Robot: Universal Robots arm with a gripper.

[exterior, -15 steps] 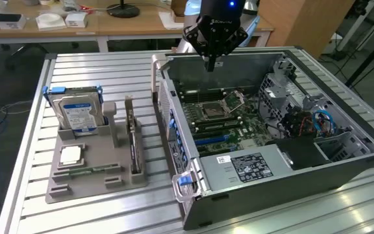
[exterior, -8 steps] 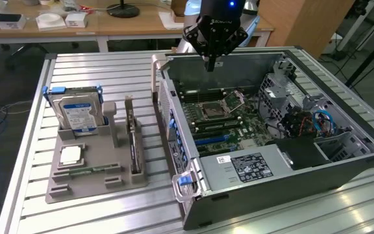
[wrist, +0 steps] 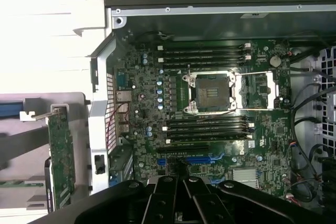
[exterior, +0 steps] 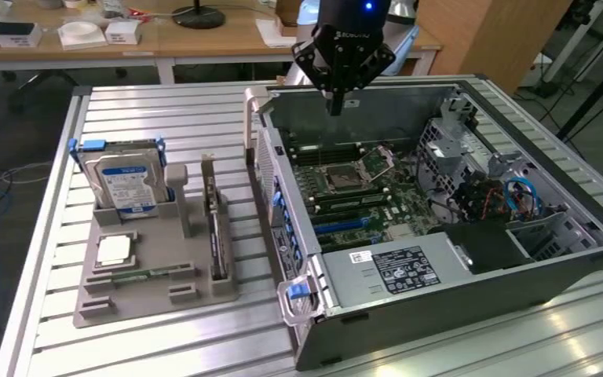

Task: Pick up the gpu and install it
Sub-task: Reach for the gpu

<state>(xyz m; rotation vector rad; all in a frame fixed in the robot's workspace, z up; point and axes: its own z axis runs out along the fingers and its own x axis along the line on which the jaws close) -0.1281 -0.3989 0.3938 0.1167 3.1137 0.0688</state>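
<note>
Jaws shut tight, fingers pressed together, nothing held between them.

Exterior view, arm pose: the gripper (exterior: 335, 108) hangs straight down from the wrist, tips pointing at the floor of the case (exterior: 469, 314). It sits over the far end of the open case, above the board (exterior: 375, 196), touching nothing.

Same view, task item: the gpu (exterior: 214, 228) stands on its long edge in a slot of the grey holder (exterior: 155, 298). The holder lies on the slatted table (exterior: 176, 118), just beside the case wall on the exterior view's left. I note the gpu is well apart from the gripper. A drive (exterior: 123, 184) with a blue label stands upright in the same holder, further to the exterior view's left. This view also gives me the power supply (exterior: 401, 267) at the near end of the case.

Wrist view: I look down past the dark closed fingers of the gripper (wrist: 184, 195) onto the board (wrist: 147, 103). Detail comes through here: the CPU socket (wrist: 210, 93), rows of memory slots either side of it, and a blue slot (wrist: 199, 159) close to the fingertips. Outside the perforated case wall I see the gpu (wrist: 60, 156) from above, green face showing. Its silver bracket (wrist: 47, 114) sits at one end.
</note>
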